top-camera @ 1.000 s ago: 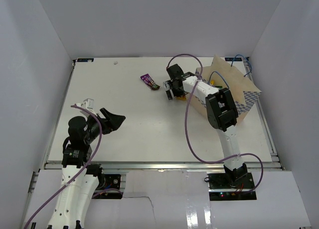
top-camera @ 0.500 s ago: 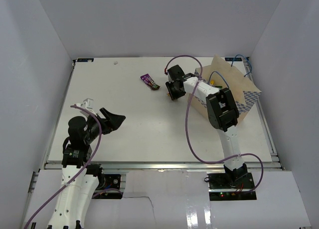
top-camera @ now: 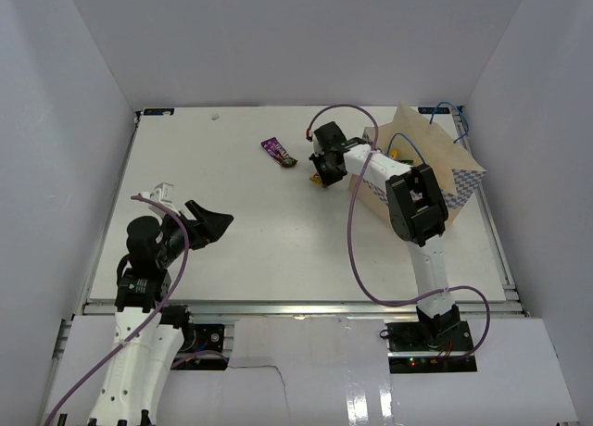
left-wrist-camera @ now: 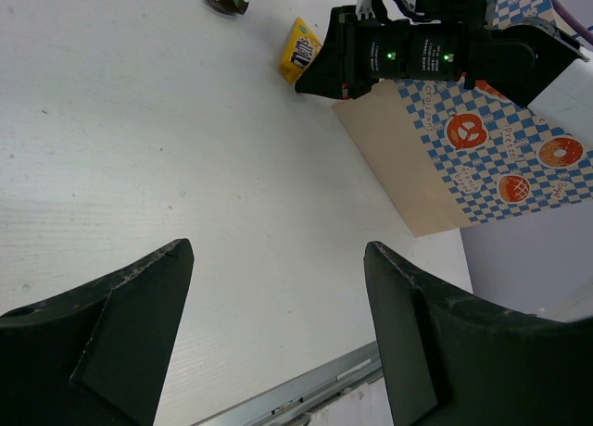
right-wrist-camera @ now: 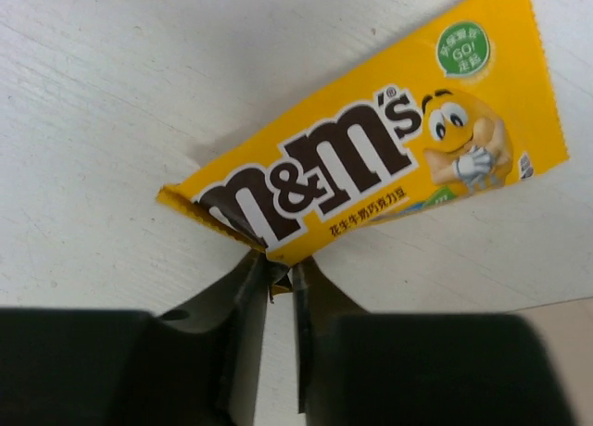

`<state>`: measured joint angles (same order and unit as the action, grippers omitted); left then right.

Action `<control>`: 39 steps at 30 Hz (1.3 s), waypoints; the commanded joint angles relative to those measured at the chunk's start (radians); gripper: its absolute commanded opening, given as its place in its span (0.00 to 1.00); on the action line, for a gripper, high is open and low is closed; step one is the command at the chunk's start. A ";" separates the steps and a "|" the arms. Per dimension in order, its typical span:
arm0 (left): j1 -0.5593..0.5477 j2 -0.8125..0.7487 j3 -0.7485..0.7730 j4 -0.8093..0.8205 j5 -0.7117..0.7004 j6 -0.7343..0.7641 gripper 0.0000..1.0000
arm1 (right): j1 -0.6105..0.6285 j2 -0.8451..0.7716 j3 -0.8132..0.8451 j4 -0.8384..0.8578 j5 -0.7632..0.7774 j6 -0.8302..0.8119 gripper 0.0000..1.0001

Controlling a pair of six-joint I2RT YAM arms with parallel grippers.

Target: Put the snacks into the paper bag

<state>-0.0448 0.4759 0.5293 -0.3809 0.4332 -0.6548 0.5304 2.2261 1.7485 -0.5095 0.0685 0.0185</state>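
Observation:
A yellow M&M's pack [right-wrist-camera: 371,157] lies on the white table, and my right gripper [right-wrist-camera: 281,269] is shut on its crumpled near edge. In the top view that gripper [top-camera: 321,171] sits just left of the paper bag [top-camera: 443,171], with a bit of the yellow pack [top-camera: 316,179] showing under it. The bag stands upright, its blue-white checkered front [left-wrist-camera: 505,157] towards the left wrist camera. A purple packet [top-camera: 277,151] lies on the table left of the right gripper. My left gripper [top-camera: 209,224] hangs open and empty over the front left of the table.
The right arm's purple cable [top-camera: 352,231] loops over the table beside the bag. The bag's blue cord handles [top-camera: 443,108] lie near the back right corner. White walls enclose the table on three sides, and a metal rail [top-camera: 296,306] runs along its front edge.
My right gripper's jaws have closed from wide open onto the edge of the yellow M&M's pack. The left arm has stayed still.

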 commanded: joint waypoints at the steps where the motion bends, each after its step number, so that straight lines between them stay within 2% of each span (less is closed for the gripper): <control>1: 0.003 -0.005 -0.014 0.020 0.010 0.001 0.86 | 0.002 -0.052 -0.020 -0.006 -0.032 -0.005 0.15; 3: 0.002 -0.006 -0.015 0.020 0.010 0.000 0.86 | 0.002 -0.060 -0.026 -0.001 -0.035 -0.012 0.08; 6: 0.002 -0.014 -0.020 0.020 0.010 -0.003 0.86 | 0.002 -0.106 -0.064 0.034 -0.059 -0.077 0.08; 8: 0.003 -0.017 -0.025 0.020 0.009 -0.005 0.86 | 0.002 -0.167 -0.107 0.064 -0.163 -0.130 0.08; 12: 0.002 -0.020 -0.028 0.027 0.010 -0.008 0.86 | 0.000 -0.313 -0.184 0.080 -0.431 -0.375 0.08; 17: 0.002 -0.016 -0.035 0.045 0.018 -0.009 0.86 | 0.000 -0.518 -0.259 0.059 -0.654 -0.561 0.08; 20: 0.002 -0.013 -0.041 0.056 0.024 -0.012 0.86 | 0.000 -0.610 -0.245 0.019 -0.778 -0.632 0.08; 26: 0.003 -0.002 -0.051 0.083 0.038 -0.019 0.86 | -0.012 -0.784 -0.137 -0.004 -0.791 -0.687 0.08; 29: 0.003 0.016 -0.060 0.108 0.052 -0.037 0.86 | -0.087 -0.816 -0.032 -0.012 -0.766 -0.660 0.08; 32: 0.002 0.043 -0.072 0.137 0.068 -0.049 0.86 | -0.220 -0.827 0.057 -0.046 -0.786 -0.657 0.08; 35: 0.002 0.067 -0.083 0.169 0.084 -0.054 0.86 | -0.366 -0.839 0.112 -0.116 -0.814 -0.716 0.08; 39: 0.002 0.096 -0.094 0.212 0.104 -0.057 0.86 | -0.431 -0.865 0.114 -0.201 -0.760 -0.904 0.08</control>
<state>-0.0448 0.5598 0.4454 -0.2371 0.5022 -0.7048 0.1173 1.3785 1.8393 -0.6064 -0.7025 -0.7341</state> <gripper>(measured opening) 0.853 0.081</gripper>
